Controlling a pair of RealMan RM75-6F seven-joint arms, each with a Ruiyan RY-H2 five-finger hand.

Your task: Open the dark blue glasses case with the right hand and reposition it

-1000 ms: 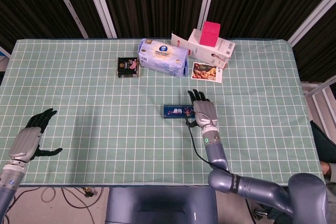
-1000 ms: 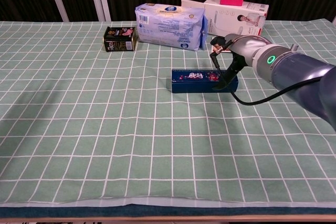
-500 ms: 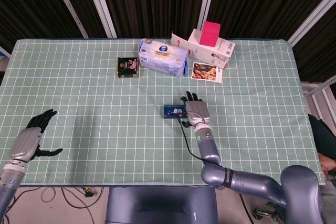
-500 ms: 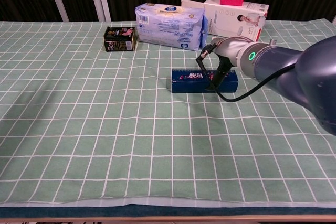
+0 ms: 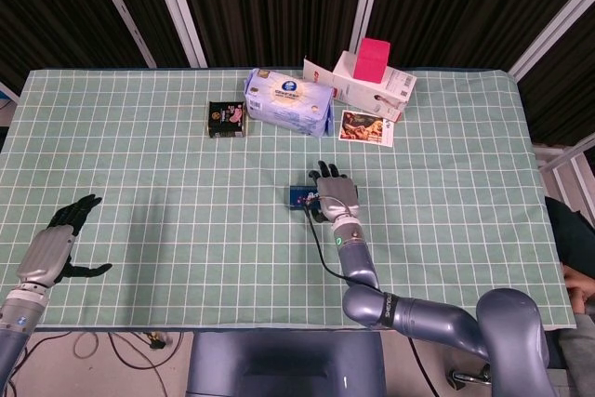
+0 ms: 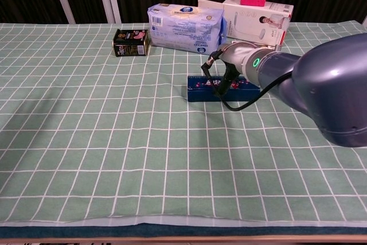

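Long dark blue rigid glasses case: mid-tabletop, lid shut | right hand: over it, fingers draped on top, grasp unclear | left hand: spread, empty, near-left corner | judgement: light, stiff, smooth; pry at lid seam.

Tissue pack, dark tin, white box, pink block.

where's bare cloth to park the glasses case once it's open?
Wide bare cloth lies between the left hand and the glasses case, and along the near edge in front of the right hand. The stretch right of the case is bare too. Crowded: the back, where the dark tin, tissue pack, white box and photo card cluster.
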